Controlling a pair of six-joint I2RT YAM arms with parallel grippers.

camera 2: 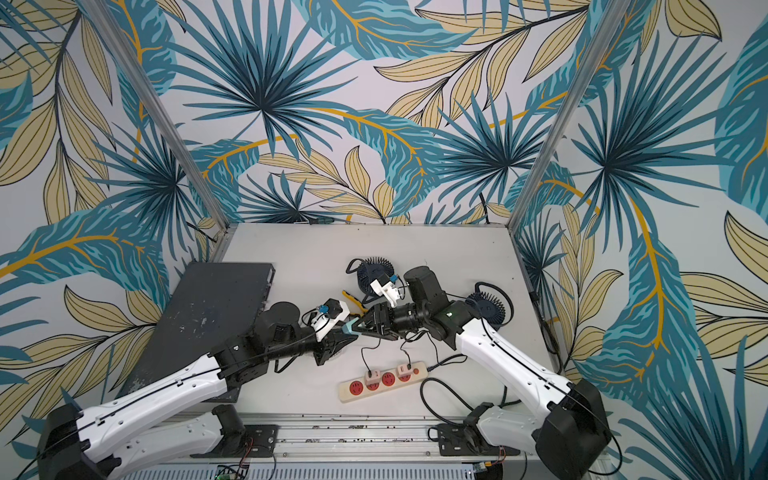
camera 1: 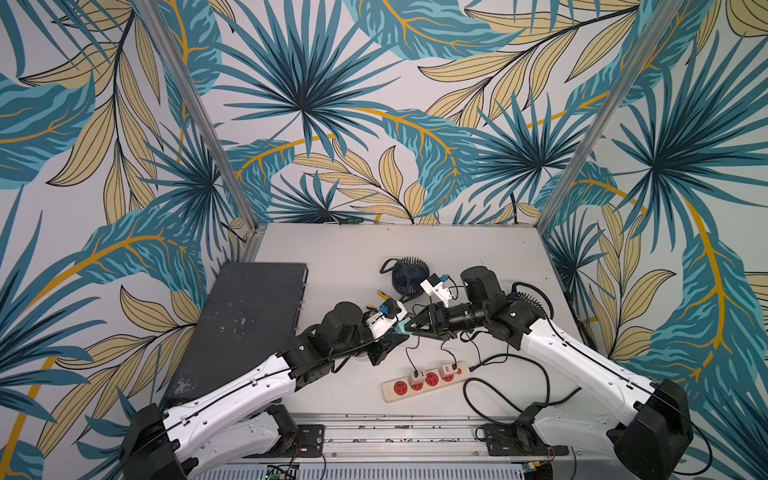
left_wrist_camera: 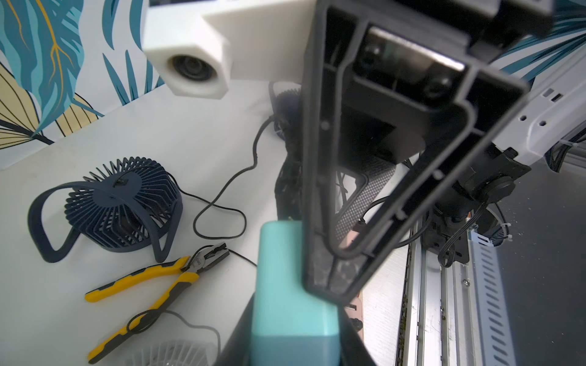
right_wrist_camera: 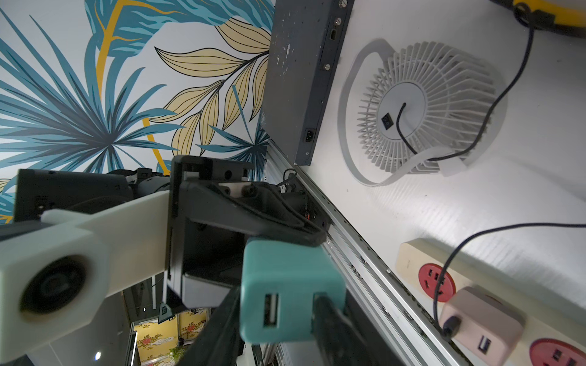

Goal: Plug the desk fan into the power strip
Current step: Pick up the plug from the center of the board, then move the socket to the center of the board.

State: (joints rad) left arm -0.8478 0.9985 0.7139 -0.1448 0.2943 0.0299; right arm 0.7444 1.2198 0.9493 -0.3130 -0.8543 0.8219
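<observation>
Jaws clamped, the left gripper holds a teal USB adapter above the middle of the table. The right gripper meets it nose to nose, its jaws drawn narrow with the fingers set against the sides of the same adapter. The right wrist view shows the adapter's USB port facing the camera.

Just in front of the two grippers, towards the table's near edge, lies the cream power strip. It rests flat and slightly askew, with red sockets in a row. Two pinkish adapters stand plugged into it, each with a thin black cord. The strip's own black cord loops off its right end.

A white desk fan sits under the left arm. A navy desk fan stands behind the grippers, with yellow-handled pliers beside it. A dark flat box fills the table's left side.
</observation>
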